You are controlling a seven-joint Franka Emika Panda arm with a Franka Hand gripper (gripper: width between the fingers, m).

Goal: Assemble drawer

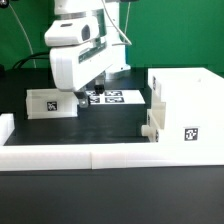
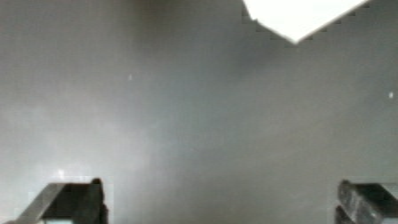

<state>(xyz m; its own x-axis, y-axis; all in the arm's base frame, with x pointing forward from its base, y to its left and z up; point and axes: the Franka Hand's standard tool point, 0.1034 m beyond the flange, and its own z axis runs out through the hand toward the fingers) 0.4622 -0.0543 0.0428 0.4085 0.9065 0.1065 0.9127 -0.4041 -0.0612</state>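
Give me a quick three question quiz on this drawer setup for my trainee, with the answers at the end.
1. Fill in: the tall box stands on the exterior view's ___.
2. True or false: the gripper is shut on a part.
3. The loose tray lies: A) on the exterior view's left of the gripper; B) on top of the tall box; C) inside the gripper.
Key: 1 right; 2 false, it is open with nothing between its tips; 3 A.

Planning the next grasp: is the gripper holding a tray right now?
No, in the wrist view the gripper is open, with only bare table between its fingers.
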